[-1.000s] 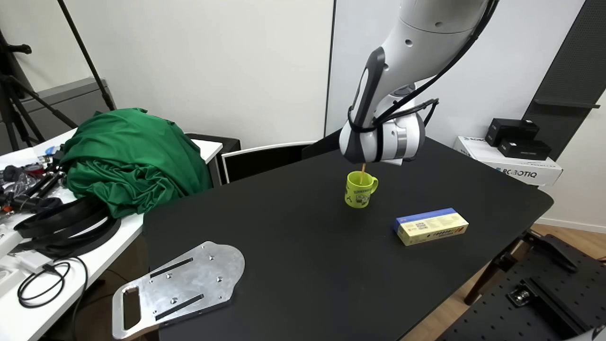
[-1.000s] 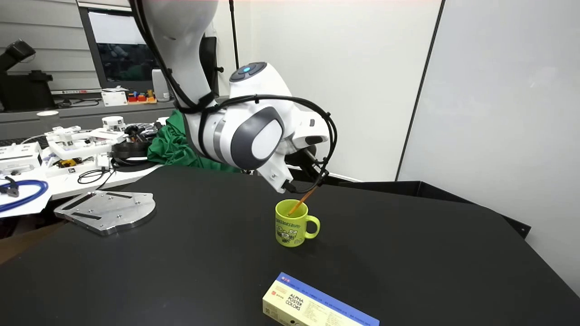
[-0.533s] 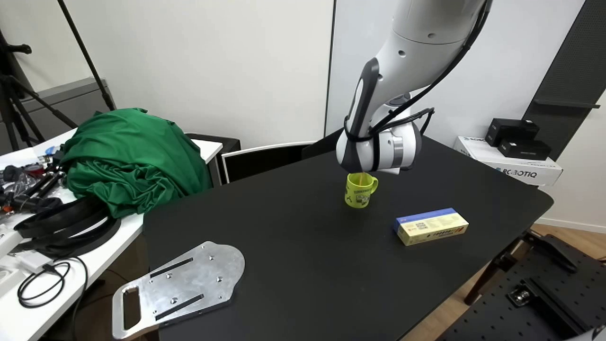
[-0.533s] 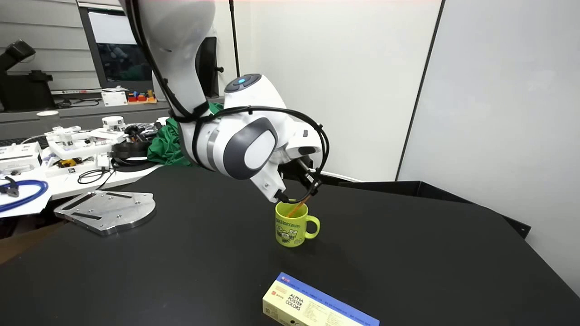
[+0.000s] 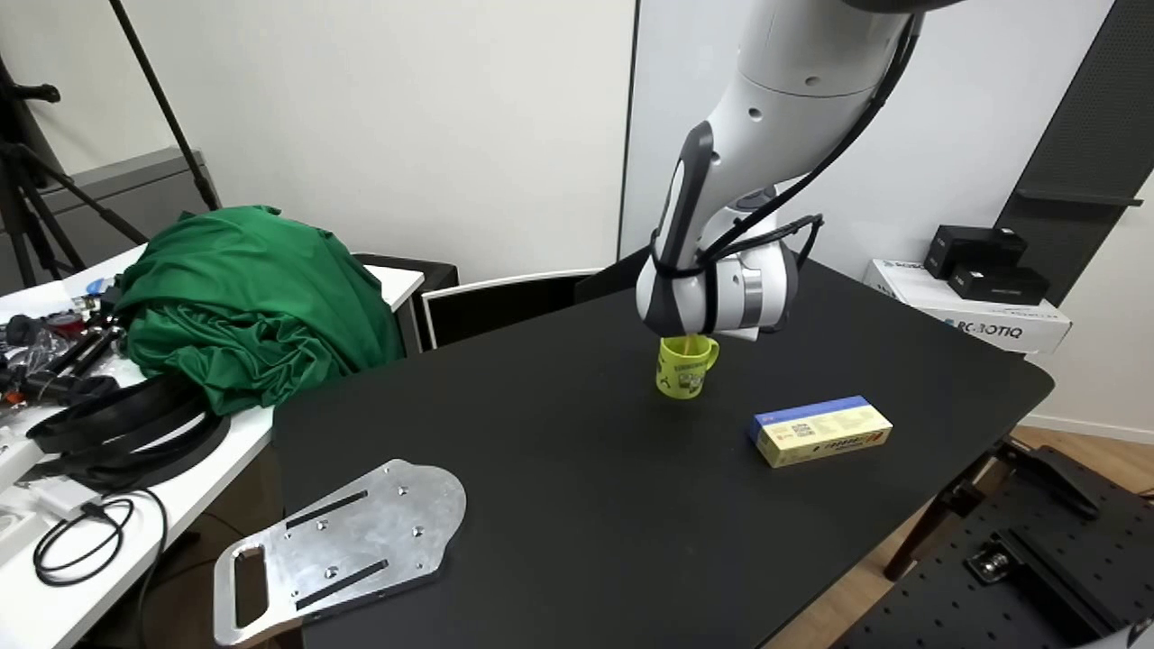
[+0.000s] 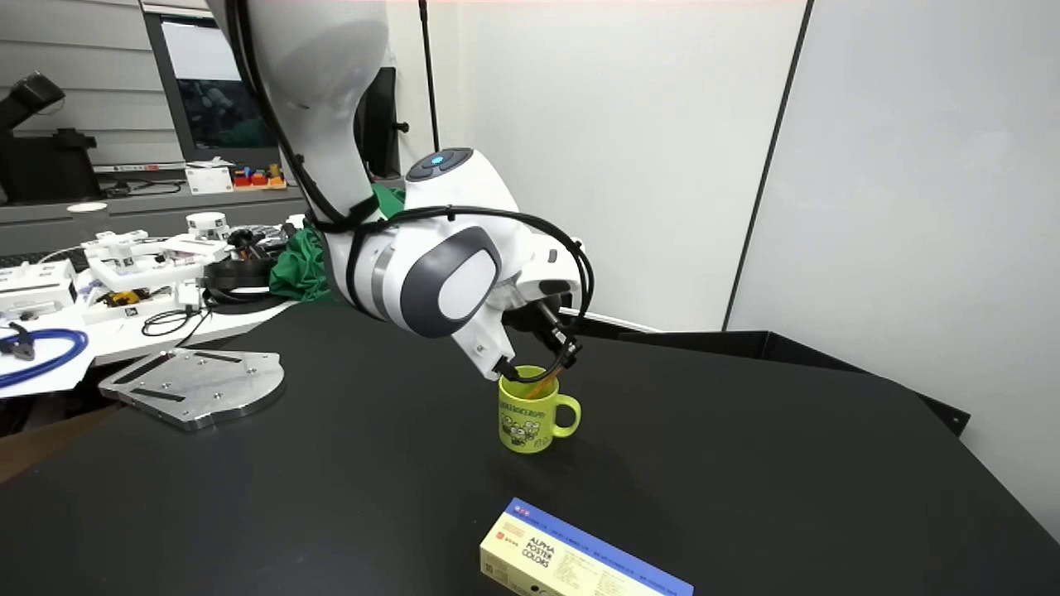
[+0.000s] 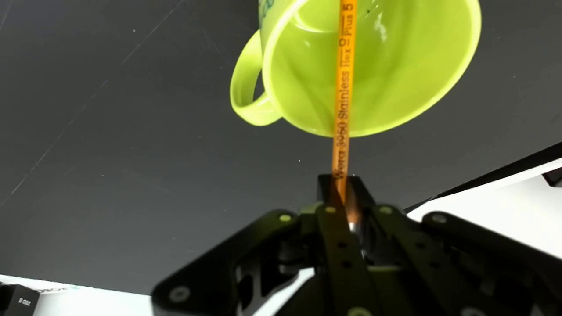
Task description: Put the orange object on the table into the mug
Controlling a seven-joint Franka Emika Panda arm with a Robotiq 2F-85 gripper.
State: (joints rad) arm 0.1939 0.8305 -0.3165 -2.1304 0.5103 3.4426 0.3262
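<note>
The mug (image 5: pixel 682 371) is small and yellow-green and stands upright on the black table (image 5: pixel 559 505). It also shows in an exterior view (image 6: pixel 527 425) and in the wrist view (image 7: pixel 408 74). The orange object (image 7: pixel 344 94) is a thin stick with dark lettering. It slants down into the mug's mouth, as an exterior view shows (image 6: pixel 544 384). Its lower end is hidden inside the mug or out of view. My gripper (image 7: pixel 340 186) is shut on the stick's upper end, just above and beside the mug's rim. In an exterior view the arm hides the gripper.
A yellow-and-blue box (image 5: pixel 820 433) lies near the mug, and it shows in an exterior view (image 6: pixel 580 550). A metal plate (image 5: pixel 352 541) lies at the table's end. A cluttered white desk with green cloth (image 5: pixel 252 297) stands beside the table.
The arm and gripper have moved down, and the stick has sunk deeper into the mug. In the last half second the mug has shifted slightly.
</note>
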